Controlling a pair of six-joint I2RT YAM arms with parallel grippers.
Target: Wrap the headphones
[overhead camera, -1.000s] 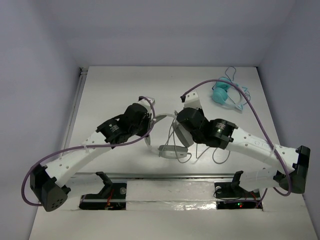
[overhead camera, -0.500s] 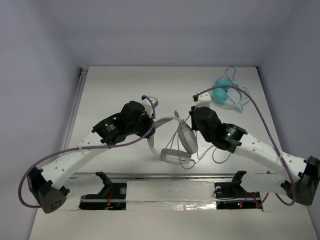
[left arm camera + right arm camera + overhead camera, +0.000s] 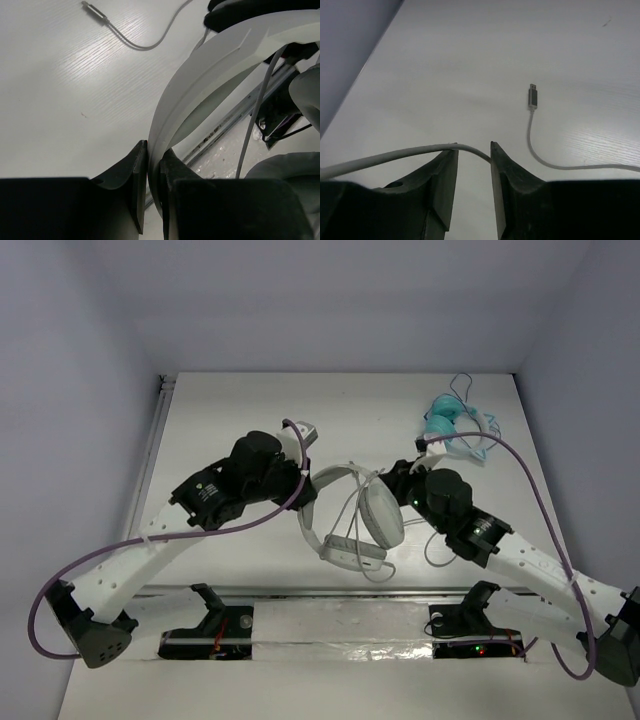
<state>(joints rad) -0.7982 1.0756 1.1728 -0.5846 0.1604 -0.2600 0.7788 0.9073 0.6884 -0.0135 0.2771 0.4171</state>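
The white headphones point(image 3: 378, 516) are held up above the table's middle, the headband point(image 3: 335, 474) arching up over two ear cups. My left gripper point(image 3: 304, 504) is shut on the headband's left side; the left wrist view shows the band point(image 3: 210, 65) clamped between the jaws of the gripper point(image 3: 154, 167). The thin grey cable point(image 3: 437, 552) loops at the right of the cups. My right gripper point(image 3: 399, 476) is just right of the headband. In the right wrist view its jaws stand apart and the cable point(image 3: 395, 155) runs across the tips of the gripper point(image 3: 473, 149). The plug point(image 3: 533, 96) lies on the table beyond.
Small teal headphones point(image 3: 445, 425) with a thin blue cord lie at the far right. A metal rail point(image 3: 330, 590) runs along the near edge by the arm bases. The side walls stand close at left and right. The plug also shows in the left wrist view point(image 3: 95, 12).
My right arm has turned its gripper but stayed close to the ear cups. My left gripper has risen, holding the headband, and the headphones have turned with it.
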